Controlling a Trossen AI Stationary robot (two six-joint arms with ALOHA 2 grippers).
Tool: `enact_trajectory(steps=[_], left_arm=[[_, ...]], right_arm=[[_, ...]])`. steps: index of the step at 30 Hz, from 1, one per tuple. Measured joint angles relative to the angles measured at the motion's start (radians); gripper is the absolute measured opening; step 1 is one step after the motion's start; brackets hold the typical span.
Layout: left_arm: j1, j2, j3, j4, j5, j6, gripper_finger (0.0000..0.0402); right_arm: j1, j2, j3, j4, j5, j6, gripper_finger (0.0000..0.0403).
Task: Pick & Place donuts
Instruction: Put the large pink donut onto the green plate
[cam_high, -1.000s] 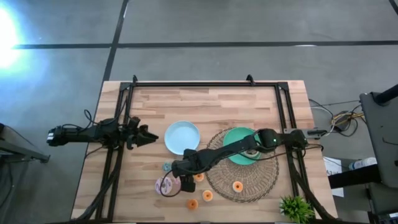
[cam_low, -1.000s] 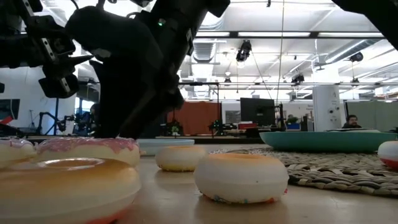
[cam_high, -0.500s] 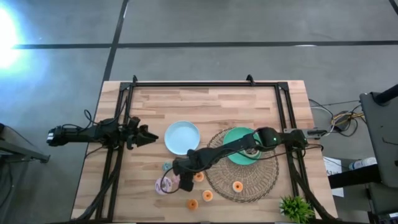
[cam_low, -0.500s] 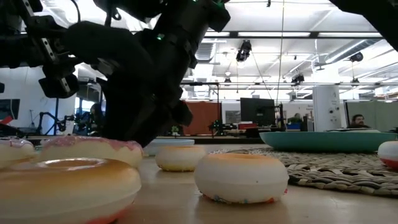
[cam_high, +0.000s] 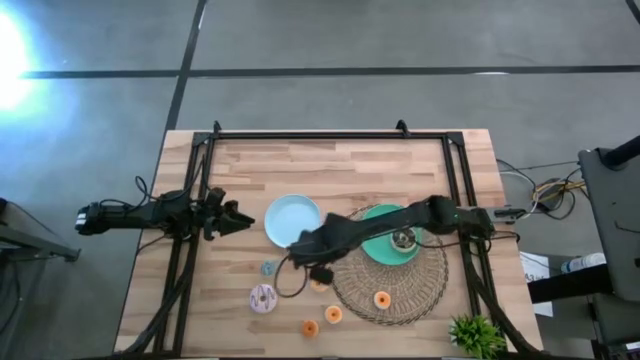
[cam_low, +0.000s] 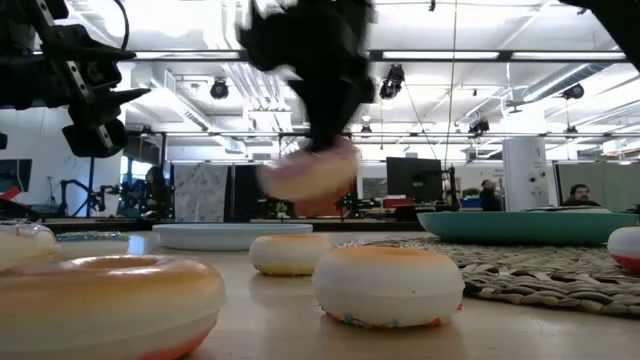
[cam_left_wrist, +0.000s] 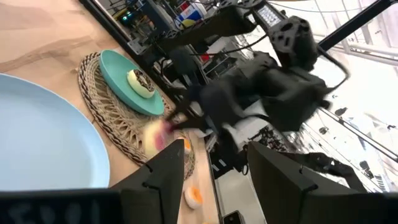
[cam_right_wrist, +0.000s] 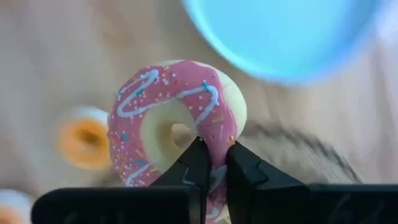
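Note:
A pink-iced donut (cam_right_wrist: 180, 118) hangs in my right gripper (cam_right_wrist: 214, 163), which is shut on it. In the low view the donut (cam_low: 305, 175) floats above the table, near the light-blue plate (cam_high: 293, 220) and the wicker mat (cam_high: 392, 280). The lilac donut (cam_high: 263, 297) and a teal mini donut (cam_high: 268, 268) lie flat on the wood. A dark brown donut (cam_high: 404, 239) lies on the green plate (cam_high: 375, 222). Several orange mini donuts (cam_high: 333, 314) lie near the front edge. My left gripper (cam_high: 240, 217) waits open at the table's left. My right gripper pinches one side of the pink donut's ring (cam_right_wrist: 217, 144) between its two fingers. One finger (cam_right_wrist: 198, 160) stands in the hole, the other (cam_right_wrist: 241, 167) outside the rim. The fingers come from above. The donut is lifted clear of the table.
An orange mini donut (cam_high: 381, 299) lies on the wicker mat. A small green plant (cam_high: 476, 333) stands at the front right corner. A black frame (cam_high: 330, 135) runs along the table's far and side edges. Bare wood lies behind the plates.
My right gripper has shut on the pink donut and risen with it, moving toward the far edge and the right, near the light-blue plate. The pink donut has come off the table; the lilac donut has stayed in place.

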Motion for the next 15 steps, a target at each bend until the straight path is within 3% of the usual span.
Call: enact_trajectory(steps=[9, 15], left_arm=[[0.000, 0.000, 0.000, 0.001, 0.000, 0.000, 0.0151], [0.000, 0.000, 0.000, 0.001, 0.000, 0.000, 0.0151]], right_arm=[[-0.015, -0.359, -0.515, 0.226, 0.017, 0.286, 0.0022], [-0.098, -0.586, -0.830, 0.269, 0.028, 0.383, 0.0022]])
